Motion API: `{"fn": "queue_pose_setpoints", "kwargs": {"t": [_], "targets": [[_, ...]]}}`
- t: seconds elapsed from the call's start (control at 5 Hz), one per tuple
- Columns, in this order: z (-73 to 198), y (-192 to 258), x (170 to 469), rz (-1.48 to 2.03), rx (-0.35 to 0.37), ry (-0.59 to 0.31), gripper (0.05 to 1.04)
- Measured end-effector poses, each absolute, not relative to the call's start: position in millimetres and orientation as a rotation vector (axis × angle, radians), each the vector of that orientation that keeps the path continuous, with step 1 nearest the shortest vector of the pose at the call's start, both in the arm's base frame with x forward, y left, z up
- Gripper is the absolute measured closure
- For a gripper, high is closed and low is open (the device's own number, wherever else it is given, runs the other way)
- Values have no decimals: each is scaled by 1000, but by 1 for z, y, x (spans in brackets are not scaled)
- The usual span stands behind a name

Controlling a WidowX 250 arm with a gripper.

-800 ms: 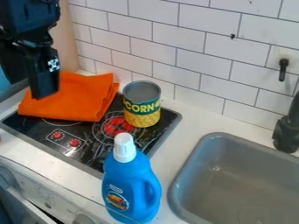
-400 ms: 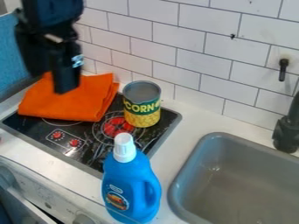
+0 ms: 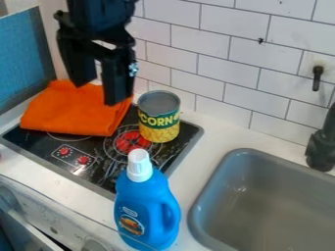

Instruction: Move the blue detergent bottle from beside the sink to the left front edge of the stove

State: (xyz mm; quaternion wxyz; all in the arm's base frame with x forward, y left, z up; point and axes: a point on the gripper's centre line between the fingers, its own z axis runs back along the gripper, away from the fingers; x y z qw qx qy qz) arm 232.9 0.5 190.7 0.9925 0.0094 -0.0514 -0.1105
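Observation:
The black gripper point(image 3: 98, 93) hangs at the upper left, open, its two fingers apart with nothing between them. Beneath and behind it, a folded orange cloth point(image 3: 72, 115) lies over the back left of the black stove top point(image 3: 46, 144). To the right of the gripper and lower, a corn can point(image 3: 159, 117) stands upright on the stove's back right part, beside the red burner mark. A blue bottle with a white cap point(image 3: 147, 208) is upright at the stove's front right corner.
A grey sink point(image 3: 262, 196) is set into the counter at the right, with a black faucet point(image 3: 321, 147) at its back edge. White wall tiles point(image 3: 226, 68) rise behind the counter. The stove front has knobs point(image 3: 95, 244) at the lower left.
The gripper has moved to the right along the upper left, and both its fingers now show. Cloth, can and bottle have kept their places.

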Motion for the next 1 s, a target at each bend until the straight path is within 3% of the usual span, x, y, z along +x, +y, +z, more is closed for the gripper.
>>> {"fn": "queue_pose_setpoints", "kwargs": {"t": [0.6,1.0], "targets": [[179,-44,215,-230,-5,-61,83],[162,-49,210,-212,-10,-30,83]]}}
